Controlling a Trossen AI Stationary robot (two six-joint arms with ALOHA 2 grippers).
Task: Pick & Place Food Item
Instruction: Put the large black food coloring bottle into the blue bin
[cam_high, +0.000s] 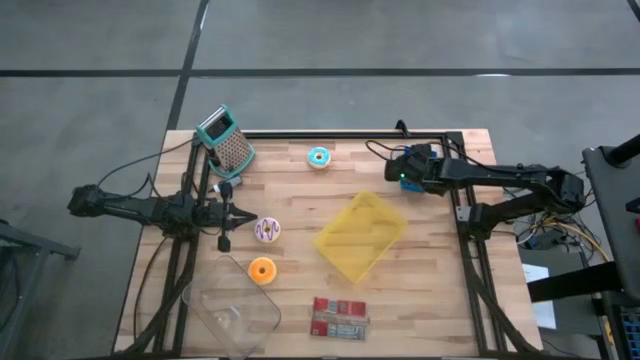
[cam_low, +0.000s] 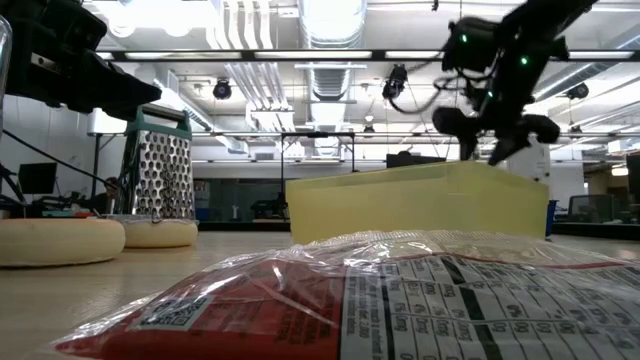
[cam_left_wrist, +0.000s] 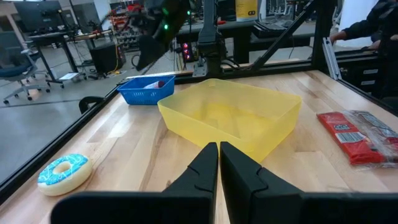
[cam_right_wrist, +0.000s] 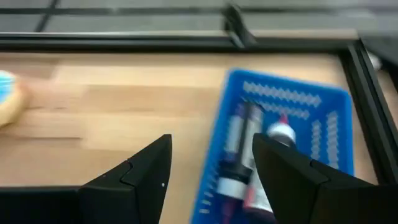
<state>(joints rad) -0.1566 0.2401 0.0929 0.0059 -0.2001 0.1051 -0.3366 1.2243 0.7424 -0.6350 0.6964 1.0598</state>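
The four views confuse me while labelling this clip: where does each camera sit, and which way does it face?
High view: overhead, straight down on table, both arms, yellow bin.
Low view: table height, behind red packet, facing the bin; right tool above.
Left wrist view: past shut left tool toward the bin.
Right wrist view: down past open right tool at blue basket.
Shared: bin, blue donut.

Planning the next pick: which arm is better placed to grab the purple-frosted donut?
Left. The left gripper, fingers shut, sits right beside the purple-frosted donut. The right gripper hangs open over the blue basket, beyond the yellow bin.
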